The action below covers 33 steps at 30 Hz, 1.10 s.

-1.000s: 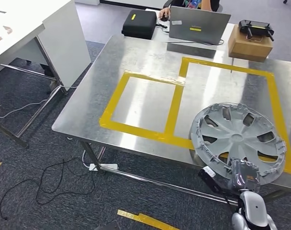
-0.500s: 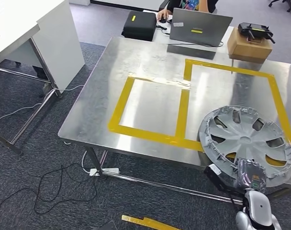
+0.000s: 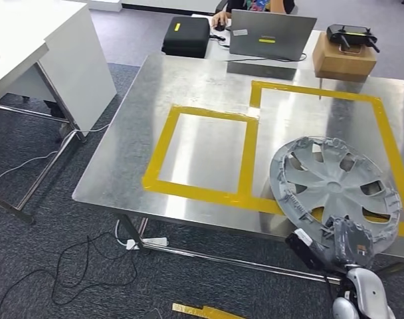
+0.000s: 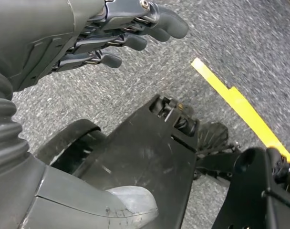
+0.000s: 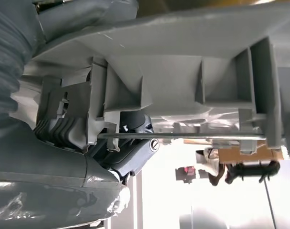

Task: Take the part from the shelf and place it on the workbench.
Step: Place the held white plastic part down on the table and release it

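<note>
From the head view, our right hand (image 3: 351, 244) grips the near rim of the grey wheel cover (image 3: 334, 188), which sits at four o'clock over the steel surface (image 3: 200, 86), above the yellow tape. At our left wrist, our left hand (image 4: 129, 28) hangs released over carpet. At our right wrist, the cover's ribbed underside (image 5: 194, 86) lies against our fingers (image 5: 132, 143).

bright, even light | glare on steel workbench (image 3: 139, 133) | right wrist background overexposed

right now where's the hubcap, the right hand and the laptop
hubcap (image 3: 335, 186): head view, on the centre hub where the spokes meet.
right hand (image 3: 351, 240): head view, on the back of the hand gripping the hubcap's near rim.
laptop (image 3: 272, 35): head view, on the grey lid.
</note>
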### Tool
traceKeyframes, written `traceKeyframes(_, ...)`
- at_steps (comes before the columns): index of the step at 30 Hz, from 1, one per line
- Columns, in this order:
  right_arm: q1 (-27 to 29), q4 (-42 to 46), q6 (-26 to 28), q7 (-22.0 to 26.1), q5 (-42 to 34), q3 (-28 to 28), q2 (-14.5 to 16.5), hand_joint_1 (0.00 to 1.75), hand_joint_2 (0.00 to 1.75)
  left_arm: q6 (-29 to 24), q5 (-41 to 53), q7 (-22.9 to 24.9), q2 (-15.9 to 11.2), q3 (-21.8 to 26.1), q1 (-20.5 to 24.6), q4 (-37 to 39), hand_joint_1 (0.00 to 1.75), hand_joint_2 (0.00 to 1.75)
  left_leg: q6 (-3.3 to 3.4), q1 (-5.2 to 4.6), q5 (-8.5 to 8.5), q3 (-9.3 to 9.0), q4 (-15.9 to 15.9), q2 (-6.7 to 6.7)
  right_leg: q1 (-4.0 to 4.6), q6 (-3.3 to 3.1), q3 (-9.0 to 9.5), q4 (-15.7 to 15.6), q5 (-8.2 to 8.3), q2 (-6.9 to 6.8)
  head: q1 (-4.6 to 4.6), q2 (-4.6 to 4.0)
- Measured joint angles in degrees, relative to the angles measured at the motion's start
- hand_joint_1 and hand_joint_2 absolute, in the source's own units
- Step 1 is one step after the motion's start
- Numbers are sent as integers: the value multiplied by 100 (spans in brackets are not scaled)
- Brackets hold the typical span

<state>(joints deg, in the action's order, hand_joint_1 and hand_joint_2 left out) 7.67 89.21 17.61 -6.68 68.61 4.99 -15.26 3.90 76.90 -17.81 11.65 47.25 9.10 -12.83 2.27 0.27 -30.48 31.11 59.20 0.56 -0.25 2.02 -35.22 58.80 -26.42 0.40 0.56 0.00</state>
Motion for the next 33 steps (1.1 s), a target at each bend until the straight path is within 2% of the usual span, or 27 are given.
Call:
traceKeyframes(1, -56, 24, 2, -5, -13, 11, 0, 175, 175, -3, -2, 0, -4, 0, 2, 0, 0, 175, 48, 1, -16, -34, -34, -5, 2, 19, 15, -4, -3, -1, -14, 0)
traceKeyframes(2, -101, 44, 2, -10, -26, 22, 0, 175, 175, -6, -4, 0, -8, 0, 6, 0, 0, 175, 13, 3, 14, -52, -58, -16, 9, -16, 31, -8, -11, -8, -16, 0)
traceKeyframes(4, -146, 83, 5, -4, -62, 34, 0, 175, 175, -12, -7, 0, -20, 0, 4, 0, 0, 175, -96, 10, 29, -78, -105, -35, 10, -39, 44, -11, -26, -28, -14, 0)
traceKeyframes(5, -153, 99, 8, 6, -85, 36, 0, 175, 175, -15, -9, -1, -26, 0, -1, 0, 0, 175, -112, 10, 39, -83, -120, -42, 10, -44, 45, -11, -27, -34, -15, 0)
traceKeyframes(16, -151, 239, 52, 117, -599, 324, -37, 175, 175, -40, -72, -13, -58, 0, -28, 0, 0, 175, -188, 13, 60, -97, -163, -73, 15, -89, 45, -9, -51, -57, -13, 0)
traceKeyframes(24, -129, 209, 22, 358, -918, 902, -113, 175, 175, -28, -102, -13, -100, -8, -67, 0, 0, 175, -203, 6, 48, -94, -163, -76, 7, -85, 53, -16, -55, -62, -12, 0)
traceKeyframes(33, -522, -364, -83, 505, -615, 944, -300, 175, 175, 16, -86, 3, -200, -109, -62, 0, 0, 175, -199, 4, 45, -95, -163, -75, 2, -84, 58, -23, -54, -63, -13, 0)
